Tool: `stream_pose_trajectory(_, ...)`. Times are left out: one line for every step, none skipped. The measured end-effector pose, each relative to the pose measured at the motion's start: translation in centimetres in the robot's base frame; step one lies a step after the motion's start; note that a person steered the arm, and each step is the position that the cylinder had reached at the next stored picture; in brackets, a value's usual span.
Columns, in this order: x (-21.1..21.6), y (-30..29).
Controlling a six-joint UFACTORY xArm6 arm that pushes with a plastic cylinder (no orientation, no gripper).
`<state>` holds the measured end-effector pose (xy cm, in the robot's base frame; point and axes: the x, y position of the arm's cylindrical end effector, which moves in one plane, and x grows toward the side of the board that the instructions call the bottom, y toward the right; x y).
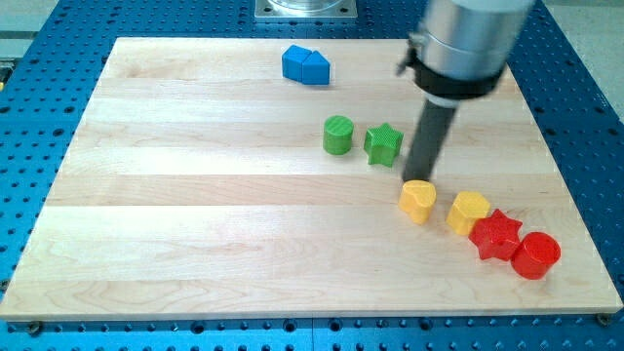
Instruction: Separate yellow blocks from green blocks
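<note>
Take the yellow heart block (417, 200) as your landmark; everything here is placed against it.

Nearest the view's bottom, you see the red cylinder (535, 254) lying well to the heart's right and lower, close to the board's right corner. Touching that cylinder on its left is the red star block (495, 234), which in turn presses against the second yellow block (468, 212) (its shape reads as a rounded, many-sided piece, though you cannot make it out exactly). That yellow block sits just to the right of the heart, with a narrow gap of bare wood between them.

My tip (421, 179) is right at the heart's upper edge, touching or all but touching it; the view does not let you tell which. The tool is a plain dark rod with nothing to open or close, and it holds nothing; it is moving at the heart's far side.

Farther up, the green star block (383, 143) lies above and slightly left of the heart, just left of the rod. The green cylinder (338, 135) stands beside that star, farther left, a small gap between the two. So you have both greens above the heart and both yellows below the rod's end.

Farthest off, the blue blocks (306, 65) sit together, touching, well above and left of the heart near the top edge of the wooden board (195, 214).
</note>
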<state>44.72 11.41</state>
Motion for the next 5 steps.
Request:
stream_pose_trajectory(-1.4, -3.5)
stream_pose_trajectory(1.7, 0.8)
stream_pose_trajectory(3.8, 2.2)
stream_pose_trajectory(4.5, 2.6)
stream_pose_trajectory(2.2, -0.8)
